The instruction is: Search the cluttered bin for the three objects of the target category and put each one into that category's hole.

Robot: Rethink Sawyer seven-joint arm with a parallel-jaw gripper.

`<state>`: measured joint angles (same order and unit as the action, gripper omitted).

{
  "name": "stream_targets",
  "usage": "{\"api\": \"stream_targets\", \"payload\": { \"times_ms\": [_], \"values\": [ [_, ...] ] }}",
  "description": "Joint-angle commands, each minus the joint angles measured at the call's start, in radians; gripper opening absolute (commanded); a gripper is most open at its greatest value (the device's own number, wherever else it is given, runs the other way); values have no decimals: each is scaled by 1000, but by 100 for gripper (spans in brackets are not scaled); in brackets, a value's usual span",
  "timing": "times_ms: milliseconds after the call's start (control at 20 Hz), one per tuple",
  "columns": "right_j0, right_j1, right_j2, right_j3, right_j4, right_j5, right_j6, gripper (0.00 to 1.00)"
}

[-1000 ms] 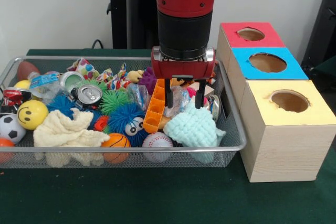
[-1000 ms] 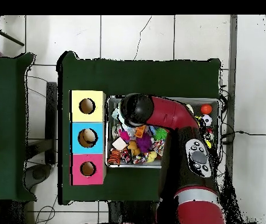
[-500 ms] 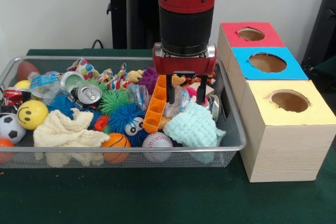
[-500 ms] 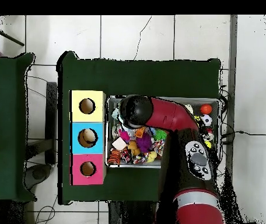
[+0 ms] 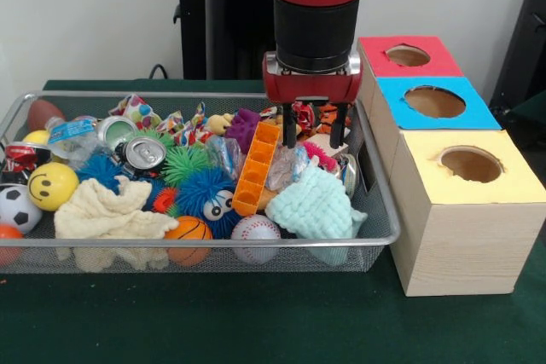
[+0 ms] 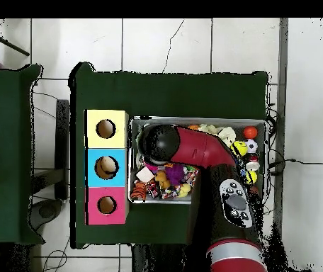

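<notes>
My gripper (image 5: 312,137) hangs open over the right end of the wire bin (image 5: 205,243), with nothing between its fingers. Its tips stand just above a mint-green cloth (image 5: 316,205) and beside an upright orange plastic block (image 5: 255,168). Behind the fingers lie small striped and plush toys (image 5: 317,117). To the right stand three boxes with round holes: red (image 5: 408,56), blue (image 5: 436,101) and yellow (image 5: 470,164). In the overhead view the arm (image 6: 185,146) covers the gripper and much of the bin; the yellow (image 6: 106,128), blue (image 6: 106,167) and red (image 6: 107,205) boxes line its left side.
The bin also holds a cream cloth (image 5: 109,213), crushed cans (image 5: 143,153), spiky rubber balls (image 5: 188,163), a baseball (image 5: 255,233), a small basketball (image 5: 188,231), a smiley ball (image 5: 52,185) and a soccer ball (image 5: 17,208). Green cloth (image 5: 256,321) covers the table.
The gripper has moved a little toward the back of the bin and shifted right, toward the boxes. It moved across with nothing in it; the mint cloth and orange block stayed in place.
</notes>
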<state>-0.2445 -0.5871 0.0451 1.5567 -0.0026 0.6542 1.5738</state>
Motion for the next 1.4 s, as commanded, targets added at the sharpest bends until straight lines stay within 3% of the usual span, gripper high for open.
{"api": "stream_targets", "payload": {
  "times_ms": [50, 900, 1400],
  "values": [
    [-12, 34, 46, 96, 13, -50, 148, 100],
    [-26, 101, 37, 59, -18, -128, 120, 100],
    [-67, 93, 36, 24, -48, -67, 38, 100]
  ]
}}
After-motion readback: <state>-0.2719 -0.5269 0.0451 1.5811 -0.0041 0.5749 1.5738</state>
